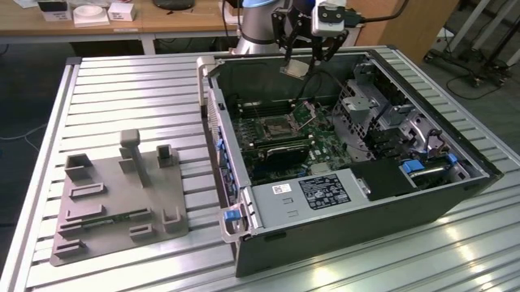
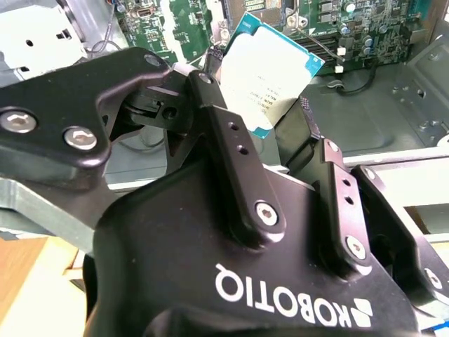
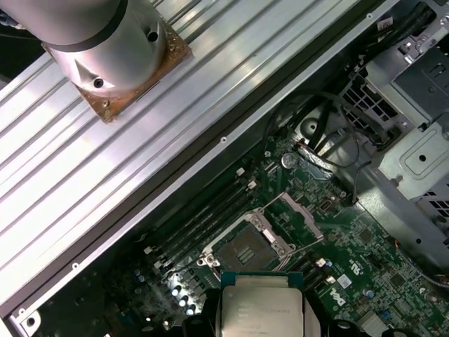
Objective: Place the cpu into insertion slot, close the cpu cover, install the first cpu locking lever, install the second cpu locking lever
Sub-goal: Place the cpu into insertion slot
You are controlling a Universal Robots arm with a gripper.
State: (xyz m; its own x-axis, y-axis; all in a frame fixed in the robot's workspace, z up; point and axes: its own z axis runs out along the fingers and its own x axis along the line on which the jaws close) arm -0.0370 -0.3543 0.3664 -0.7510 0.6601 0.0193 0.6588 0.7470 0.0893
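Observation:
My gripper (image 1: 304,59) hangs above the back of the open computer case (image 1: 455,201), shut on the cpu (image 1: 295,68). In the second wrist view the black fingers (image 2: 214,77) clamp two opposite edges of the cpu (image 2: 270,74), a silvery square with a teal rim, held tilted. The insertion slot (image 3: 245,250) lies uncovered on the green board just beyond the cpu (image 3: 261,309) in the first wrist view, and below it in the exterior view, insertion slot (image 1: 279,128). The cpu cover (image 3: 298,210) stands swung up beside the slot.
Long black memory slots (image 3: 200,221) flank the socket. A grey power-supply box (image 1: 313,191) fills the case's front, and a metal drive cage (image 1: 369,100) stands at the exterior view's right. A grey fixture plate (image 1: 118,194) lies on the slatted table. The arm's base (image 3: 112,42) is bolted behind the case.

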